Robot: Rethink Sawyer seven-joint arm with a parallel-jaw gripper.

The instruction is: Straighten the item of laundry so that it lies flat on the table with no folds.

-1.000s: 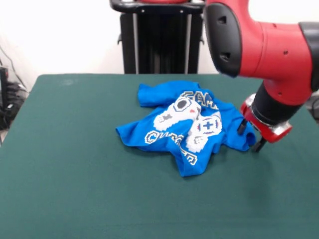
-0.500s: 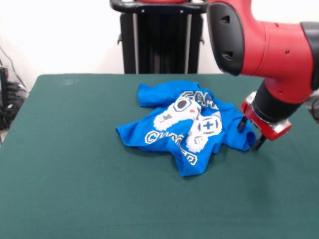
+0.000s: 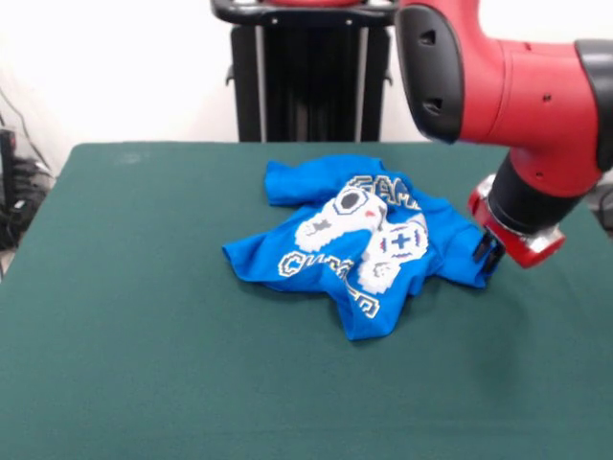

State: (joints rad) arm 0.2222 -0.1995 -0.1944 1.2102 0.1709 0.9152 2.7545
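Note:
The item of laundry (image 3: 354, 244), a bright blue T-shirt with a white game-controller print, lies crumpled and folded over itself near the middle of the dark green table (image 3: 144, 335). The red and black arm reaches down on the right. My gripper (image 3: 486, 255) sits at the shirt's right-hand edge, its dark fingers drawn together on the blue cloth there. That edge is bunched up against the fingers.
A black stand (image 3: 306, 72) rises behind the table's far edge. Cables (image 3: 19, 192) hang at the left beyond the table. The bulky red arm link (image 3: 508, 86) overhangs the table's right side.
The gripper's two fingers, spread apart astride the shirt's right edge before, have come together on that edge. The shirt itself has barely moved.

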